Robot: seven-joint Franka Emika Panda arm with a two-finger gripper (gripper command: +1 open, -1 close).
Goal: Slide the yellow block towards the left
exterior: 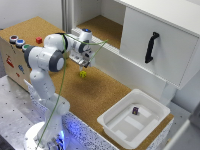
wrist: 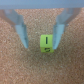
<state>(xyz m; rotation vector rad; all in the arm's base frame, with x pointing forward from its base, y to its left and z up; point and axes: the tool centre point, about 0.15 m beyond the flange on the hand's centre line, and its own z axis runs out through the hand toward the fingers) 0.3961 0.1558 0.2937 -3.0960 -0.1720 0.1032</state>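
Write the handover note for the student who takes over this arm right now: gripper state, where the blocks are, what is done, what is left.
Gripper: open, fingers straddling the yellow block, not closed on it.
Yellow block: on the cork tabletop, directly below the gripper.
Red cube: on the cork near the button box. Dark purple block: inside the white tray.
Done: arm positioned over the block.
Left: the slide to the left; whether it has started cannot be told.
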